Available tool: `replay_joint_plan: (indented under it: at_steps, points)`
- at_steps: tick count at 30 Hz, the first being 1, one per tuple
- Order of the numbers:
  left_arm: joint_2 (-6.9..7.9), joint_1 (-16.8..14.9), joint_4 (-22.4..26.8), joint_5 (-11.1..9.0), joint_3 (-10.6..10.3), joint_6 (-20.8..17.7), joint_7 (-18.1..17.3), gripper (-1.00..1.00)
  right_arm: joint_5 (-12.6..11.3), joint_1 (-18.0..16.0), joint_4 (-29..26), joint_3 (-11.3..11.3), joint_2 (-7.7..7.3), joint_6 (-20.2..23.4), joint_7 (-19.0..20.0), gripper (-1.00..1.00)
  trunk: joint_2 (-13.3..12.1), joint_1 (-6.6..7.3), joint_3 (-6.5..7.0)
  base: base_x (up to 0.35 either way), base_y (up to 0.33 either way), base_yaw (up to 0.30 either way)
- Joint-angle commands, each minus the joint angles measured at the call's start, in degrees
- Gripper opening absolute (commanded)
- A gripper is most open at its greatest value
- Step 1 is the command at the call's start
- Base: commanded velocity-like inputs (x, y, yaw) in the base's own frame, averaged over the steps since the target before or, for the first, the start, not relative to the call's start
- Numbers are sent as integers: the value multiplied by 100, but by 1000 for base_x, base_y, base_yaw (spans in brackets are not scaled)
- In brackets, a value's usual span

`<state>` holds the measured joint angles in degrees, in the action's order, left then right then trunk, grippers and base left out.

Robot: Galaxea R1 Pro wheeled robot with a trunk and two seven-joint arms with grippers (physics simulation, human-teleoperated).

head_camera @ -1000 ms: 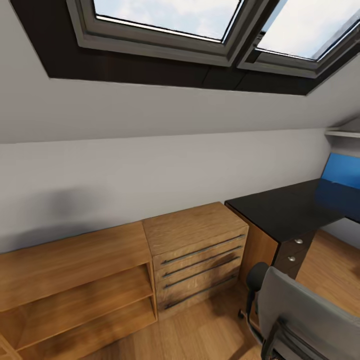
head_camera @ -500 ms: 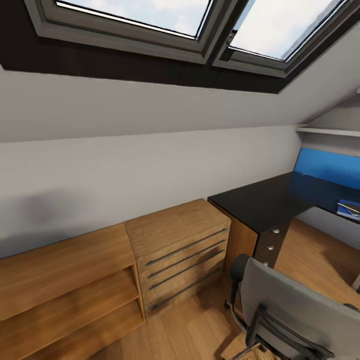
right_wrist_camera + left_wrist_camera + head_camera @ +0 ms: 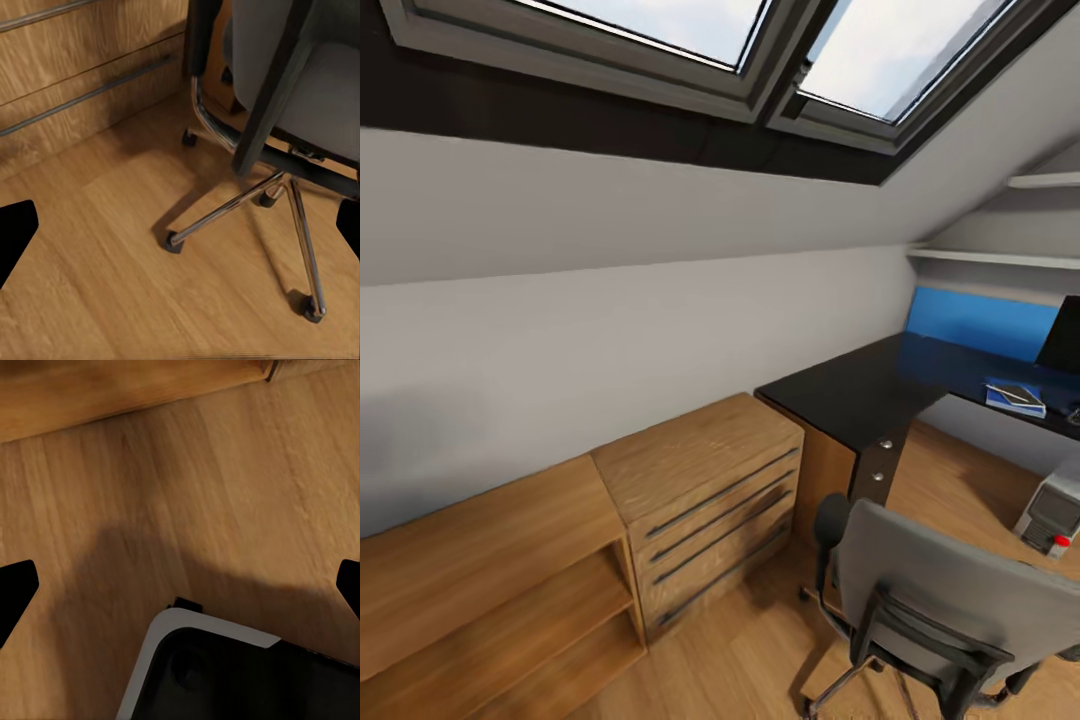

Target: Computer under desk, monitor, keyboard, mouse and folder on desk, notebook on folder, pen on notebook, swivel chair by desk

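The swivel chair [image 3: 945, 590] stands at the lower right with its grey back toward me, hiding its seat. Its chrome base [image 3: 247, 199] and castors show in the right wrist view. Behind it the black-topped desk [image 3: 850, 395] runs off to the right. The monitor [image 3: 1066, 336] stands on it at the picture's edge. The grey computer [image 3: 1050, 512] sits on the floor below. A flat blue and white book-like thing [image 3: 1015, 397] lies on the desk; which item it is I cannot tell. Folder, keyboard, mouse and pen are out of view. Both my left gripper [image 3: 180, 585] and right gripper [image 3: 180, 232] are open over the wood floor.
A low light-wood drawer cabinet [image 3: 700, 480] stands against the wall left of the desk, with an open wood shelf unit [image 3: 490, 580] further left. A sloped wall with skylights [image 3: 760, 40] rises above. A blue panel [image 3: 980, 322] backs the desk. My own base [image 3: 225, 675] shows below the left gripper.
The head view has swung to the right, bringing the monitor, the computer and more of the desk and chair into the picture. Nothing in the room has itself moved.
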<state>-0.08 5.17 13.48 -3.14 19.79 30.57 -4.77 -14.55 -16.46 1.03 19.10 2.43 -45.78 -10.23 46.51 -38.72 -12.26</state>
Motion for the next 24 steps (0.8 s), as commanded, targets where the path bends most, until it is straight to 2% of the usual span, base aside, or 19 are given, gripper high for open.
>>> replay_joint_plan:
  at_steps: [1,8,24]
  points:
    - [-1,1,6,-34,18,1,-50,100,-34,-7,11,50,3,-19,-23,100,6,-1,-8,0,275,-264]
    - [-1,1,6,-37,22,-4,-50,100,-36,-7,11,50,3,-19,-23,100,6,-1,-10,0,165,-267]
    - [-1,1,6,-37,25,-7,-50,100,-39,-7,11,50,3,-19,-23,100,6,-1,-10,0,14,-272]
